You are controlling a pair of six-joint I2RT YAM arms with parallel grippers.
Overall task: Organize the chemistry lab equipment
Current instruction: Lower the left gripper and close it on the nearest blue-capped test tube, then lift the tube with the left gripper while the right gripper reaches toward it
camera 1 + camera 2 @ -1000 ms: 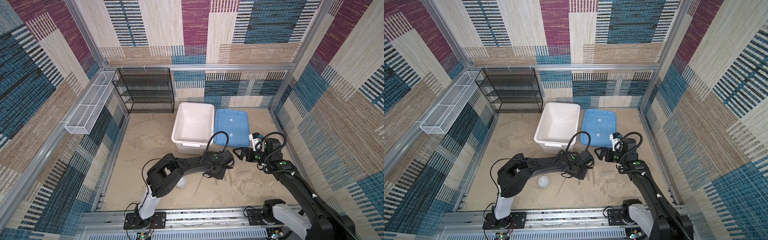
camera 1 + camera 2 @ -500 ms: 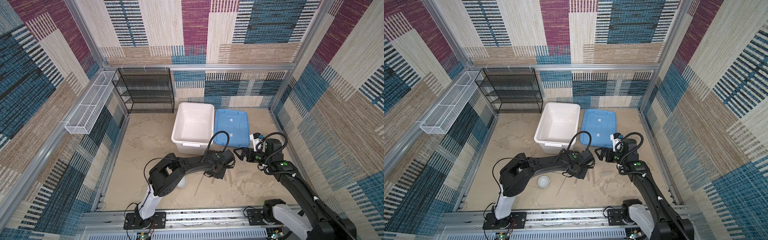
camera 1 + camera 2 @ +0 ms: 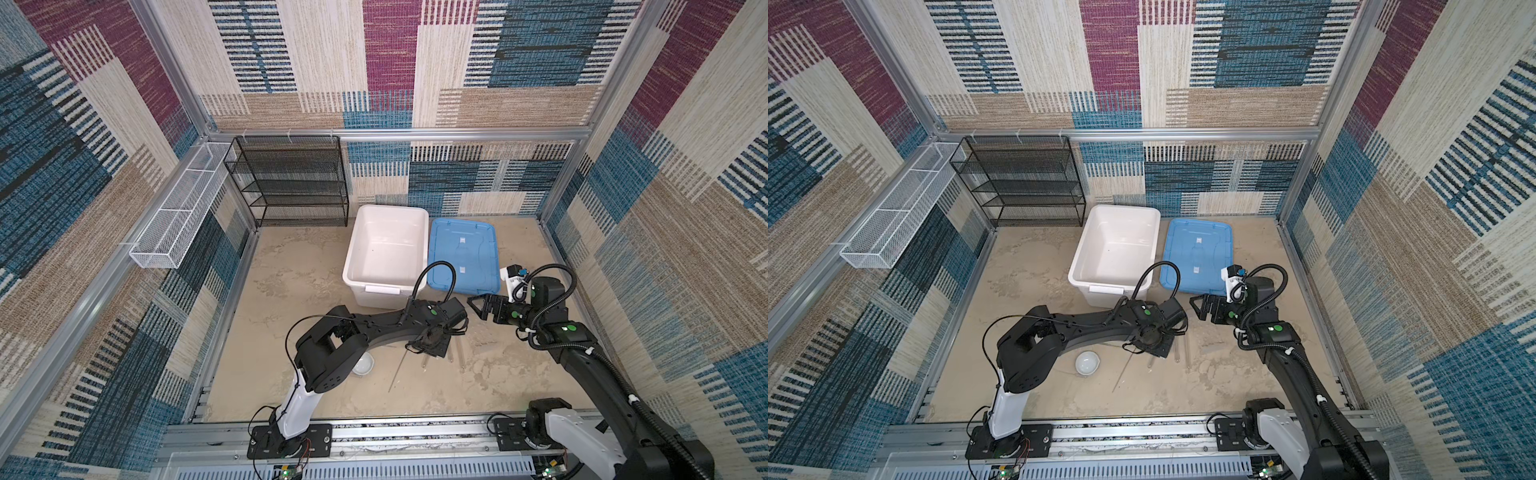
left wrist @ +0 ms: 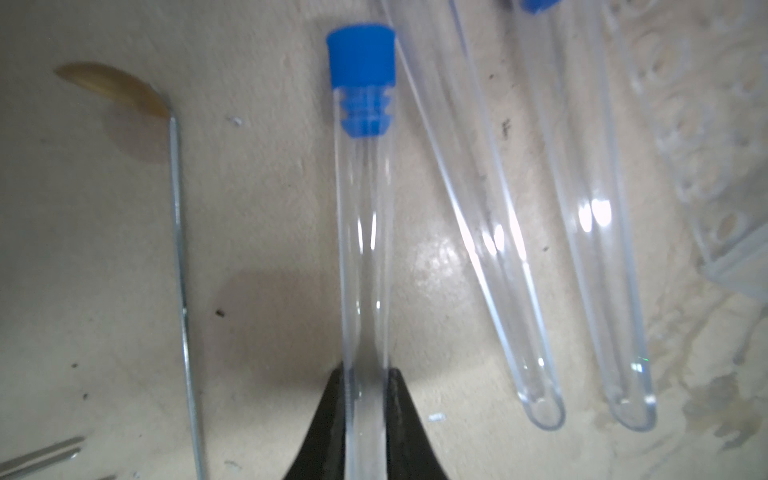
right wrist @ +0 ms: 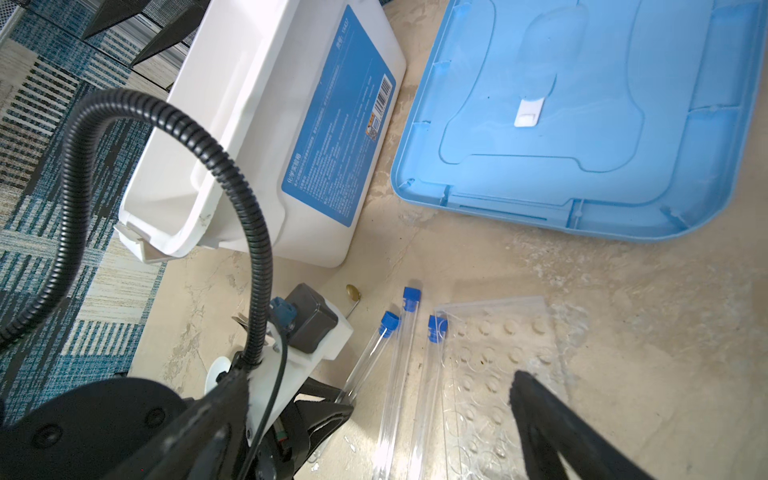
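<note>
Three clear blue-capped tubes lie side by side on the sandy floor. My left gripper point(image 4: 368, 382) is shut on the nearest tube point(image 4: 365, 249), its jaws pressed to both sides of the glass near the closed end. The other two tubes point(image 4: 478, 208) point(image 4: 594, 216) lie beside it, next to the clear tube rack point(image 5: 511, 353). The spoon-tipped rod point(image 4: 178, 249) and the tweezers' tips point(image 4: 45, 455) lie on the held tube's other side. In both top views the white dish point(image 3: 362, 365) sits under the left arm. My right gripper point(image 5: 380, 376) hangs open above the tubes and rack.
The white tub point(image 3: 386, 291) stands open behind the left gripper point(image 3: 432, 345), with its blue lid point(image 3: 463, 257) flat on the floor beside it. A black mesh shelf point(image 3: 291, 183) is at the back left. A white wire basket point(image 3: 178, 216) hangs on the left wall.
The left gripper's jaws have closed in onto the tube. The right arm has stayed almost still, open.
</note>
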